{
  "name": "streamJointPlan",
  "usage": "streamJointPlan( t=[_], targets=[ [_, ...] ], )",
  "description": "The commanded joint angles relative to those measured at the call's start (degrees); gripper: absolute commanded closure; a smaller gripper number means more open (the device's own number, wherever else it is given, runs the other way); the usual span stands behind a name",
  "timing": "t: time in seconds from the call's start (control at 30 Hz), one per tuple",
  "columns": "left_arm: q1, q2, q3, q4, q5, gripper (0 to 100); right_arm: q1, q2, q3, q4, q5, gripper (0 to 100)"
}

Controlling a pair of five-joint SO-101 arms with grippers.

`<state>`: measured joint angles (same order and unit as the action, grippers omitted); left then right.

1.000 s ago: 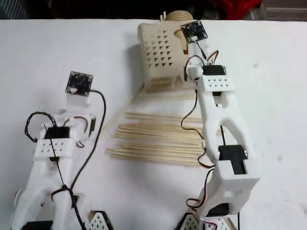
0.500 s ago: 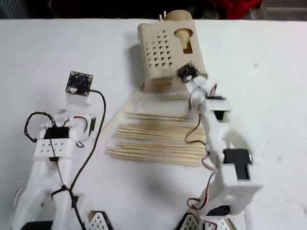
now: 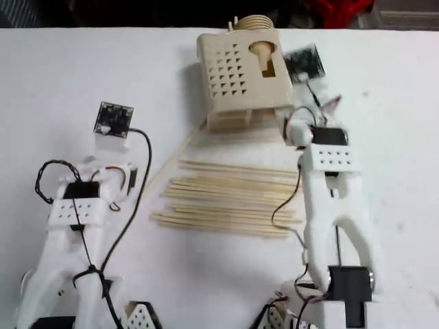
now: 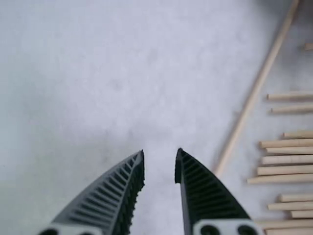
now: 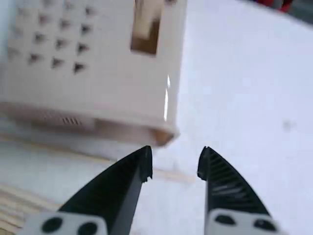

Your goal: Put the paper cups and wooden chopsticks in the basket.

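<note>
The cream perforated basket [image 3: 236, 75] lies on its side at the back of the table. Paper cups [image 3: 255, 22] stick out of its far end. A pile of wooden chopsticks [image 3: 230, 195] lies in front of it, and one stray stick [image 3: 175, 161] runs diagonally off to the left. My right gripper [image 5: 176, 159] is open and empty, hovering by the near right corner of the basket [image 5: 98, 63]. My left gripper [image 4: 160, 156] is open over bare table, with the chopstick ends [image 4: 286, 161] and the stray stick [image 4: 254, 95] beside it.
The white table stretches free to the left and right of the basket. Dark clutter and a red object [image 3: 339, 10] lie beyond the far edge. Cables hang from both arms near the chopstick pile.
The right arm has swung from over the basket's side down and then out to the right of the basket. The left arm and the chopsticks have stayed put.
</note>
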<state>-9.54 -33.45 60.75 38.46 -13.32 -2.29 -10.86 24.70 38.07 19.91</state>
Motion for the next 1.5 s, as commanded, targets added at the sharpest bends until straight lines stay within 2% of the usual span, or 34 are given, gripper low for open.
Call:
streamJointPlan(
  t=[0.0,0.17,0.4,0.57,0.77,1.1,1.47],
  targets=[
    [0.2,-1.6,-0.2,-1.1,-0.3,88,-5.7,-1.4,-7.4,-1.5,-1.4,83.3],
    [0.2,-1.5,-0.2,-1.1,-0.3,88,-6.3,10.0,-8.2,-11.7,-1.4,83.6],
    [0.2,-1.5,-0.2,-1.1,-0.3,88,-3.7,19.3,-6.6,-12.8,-1.4,83.6],
    [0.2,-1.5,-0.2,-1.1,-0.3,88,-1.7,19.7,-1.4,-12.9,0.0,83.6],
    [0.2,-1.5,-0.2,-1.1,-0.3,88,-0.9,19.6,6.3,-12.9,10.5,83.6],
    [0.2,-1.5,-0.3,-1.1,-0.2,88,5.3,12.9,16.4,-11.0,19.2,87.2],
    [0.6,-1.6,-0.7,-1.1,-0.2,88,11.6,10.7,18.1,-4.6,21.0,87.2]
  ],
)
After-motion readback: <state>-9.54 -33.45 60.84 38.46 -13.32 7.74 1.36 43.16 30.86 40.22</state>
